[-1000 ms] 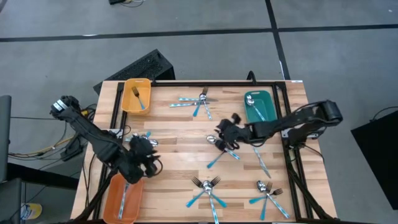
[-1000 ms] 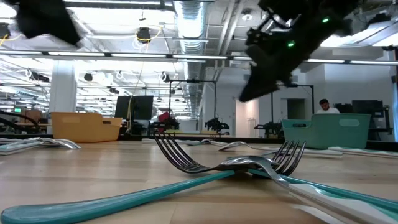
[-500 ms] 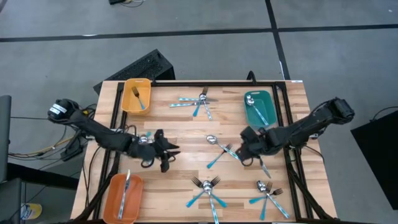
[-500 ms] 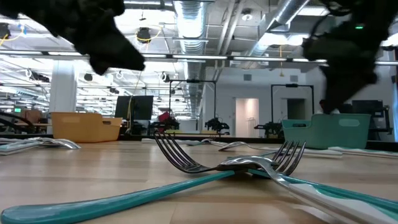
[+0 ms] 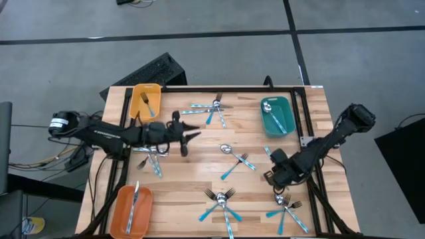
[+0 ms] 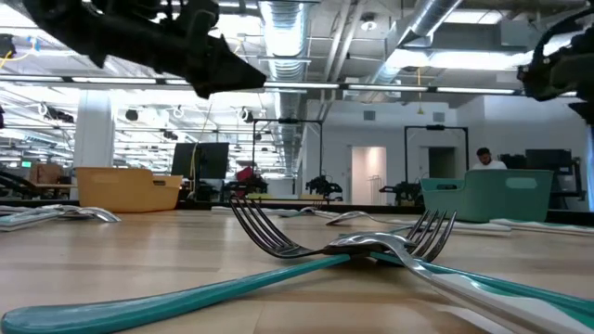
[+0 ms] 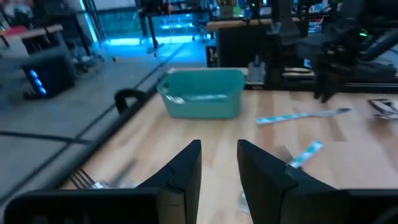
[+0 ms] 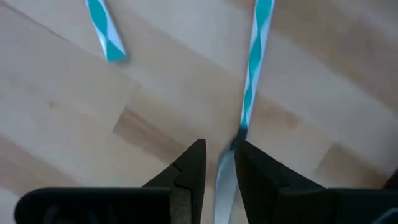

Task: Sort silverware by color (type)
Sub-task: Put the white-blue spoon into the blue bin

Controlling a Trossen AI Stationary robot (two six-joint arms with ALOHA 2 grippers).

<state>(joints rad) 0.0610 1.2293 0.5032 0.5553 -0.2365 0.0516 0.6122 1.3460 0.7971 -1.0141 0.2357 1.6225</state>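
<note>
Nearest the front edge of the wooden table [image 5: 192, 176], an orange tray [image 5: 121, 216] holds one piece of silverware [image 5: 135, 201]. Beside it, in the middle of that edge, lie the crossed forks [image 5: 222, 199], tines up and blue handles fanned out. A second small bunch [image 5: 287, 207] with a spoon in it lies toward the right corner.

Just behind that bunch the right gripper [image 5: 274, 176] is low over the wood, pointing down. Its fingers [image 8: 189, 165] stand a narrow gap apart, astride the silver end of a long piece [image 8: 254, 68] whose blue-and-white handle runs away from them. Whether they press on the metal I cannot tell.

At mid-table a spoon and fork [image 5: 236, 157] lie crossed. To their left a few more pieces [image 5: 151, 158] lie partly under the left arm.

The left gripper [image 5: 191, 133] reaches in from the left side and hovers above the boards. Its two fingers [image 7: 186, 165] are apart, with nothing between them.

Along the far edge, a yellow tray [image 5: 137, 109] on the left holds a fork [image 5: 147, 103]. Another loose cluster [image 5: 211, 109] lies in the middle. A teal tray [image 5: 269, 123] on the right holds a spoon.

In the room beyond the table, a person [image 6: 483, 158] shows behind the teal tray
</note>
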